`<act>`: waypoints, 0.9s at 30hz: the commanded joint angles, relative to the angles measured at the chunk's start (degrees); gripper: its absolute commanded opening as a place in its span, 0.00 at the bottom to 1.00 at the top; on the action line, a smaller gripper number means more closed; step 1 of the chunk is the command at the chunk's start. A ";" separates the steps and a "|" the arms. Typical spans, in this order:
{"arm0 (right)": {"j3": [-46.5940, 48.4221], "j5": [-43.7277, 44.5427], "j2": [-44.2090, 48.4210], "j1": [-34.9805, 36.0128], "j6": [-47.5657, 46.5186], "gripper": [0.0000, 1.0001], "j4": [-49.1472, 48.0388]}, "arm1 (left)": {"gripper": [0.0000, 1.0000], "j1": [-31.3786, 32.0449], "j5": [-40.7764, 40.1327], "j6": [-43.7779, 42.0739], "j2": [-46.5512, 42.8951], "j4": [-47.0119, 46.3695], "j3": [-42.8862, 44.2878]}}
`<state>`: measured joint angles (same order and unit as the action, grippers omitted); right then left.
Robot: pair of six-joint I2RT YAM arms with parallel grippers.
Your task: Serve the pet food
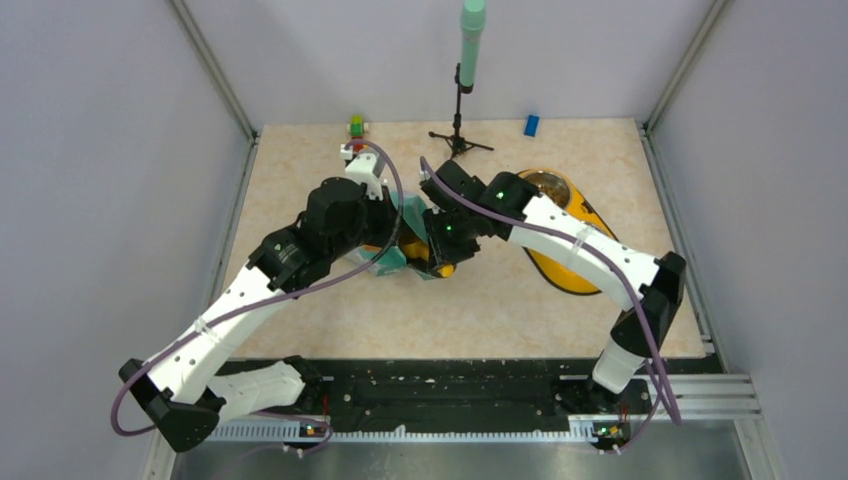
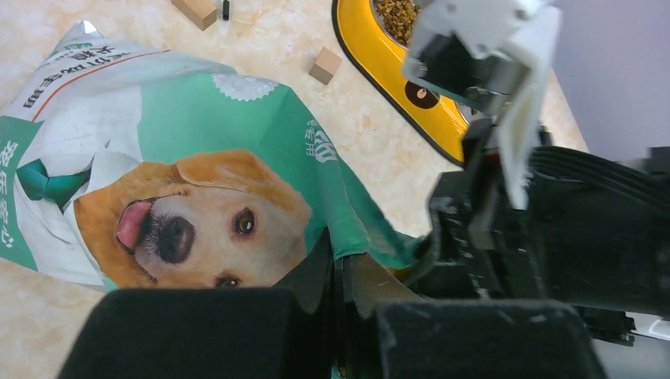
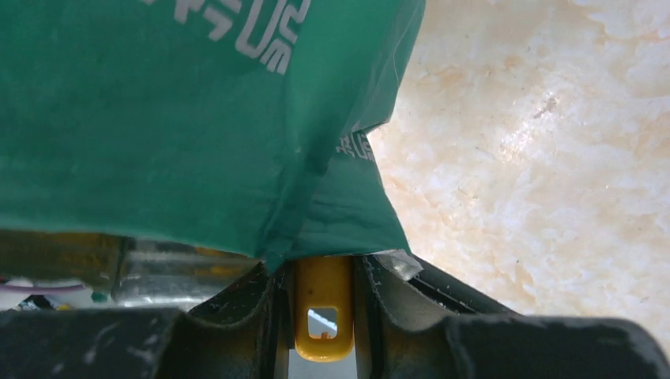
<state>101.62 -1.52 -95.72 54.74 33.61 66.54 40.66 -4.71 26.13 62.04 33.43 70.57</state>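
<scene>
The teal-and-white pouch with a golden dog's face is held up above the table between both arms; it also shows in the top view. My left gripper is shut on the pouch's open edge. My right gripper is shut on the handle of a yellow scoop, whose head is hidden under the pouch edge. In the top view the right gripper meets the left gripper at the pouch mouth. Brown kibble lies in the bowl of a yellow feeder; kibble also shows in the top view.
The yellow feeder stands right of the pouch, under the right arm. Two tan wooden cubes lie beyond the pouch. A green-topped tripod stand, a blue block and small coloured blocks stand at the far edge.
</scene>
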 commanded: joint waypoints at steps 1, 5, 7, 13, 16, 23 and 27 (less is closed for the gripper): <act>-1.04 6.82 -2.70 0.24 0.34 0.00 -4.82 | 0.00 0.21 1.12 3.05 -5.08 -9.76 -0.77; -4.50 9.02 -4.88 0.07 0.20 0.00 -13.67 | 0.00 0.26 1.91 4.08 -4.85 -9.22 -0.33; -5.74 9.08 -5.73 -0.54 0.94 0.00 -17.52 | 0.00 0.24 2.18 4.79 -5.36 -9.57 -0.69; -20.00 15.70 -2.31 -0.96 1.66 0.00 -38.39 | 0.00 0.25 1.82 6.06 -6.37 -9.37 -1.39; -30.38 16.37 0.93 -0.98 1.14 0.00 -53.57 | 0.00 0.21 1.81 6.64 -6.75 -9.78 -1.69; -48.89 16.45 9.32 -0.76 -3.43 0.00 -80.23 | 0.00 0.23 0.27 6.56 -7.09 -8.76 -1.20; -55.26 16.67 12.51 -0.36 -7.49 0.00 -88.16 | 0.00 0.25 -1.57 6.28 -7.17 -7.50 -1.08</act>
<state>51.33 5.87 -85.30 55.51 33.45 -9.74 40.23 -6.90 30.61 60.60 34.85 65.76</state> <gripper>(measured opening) 0.254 0.010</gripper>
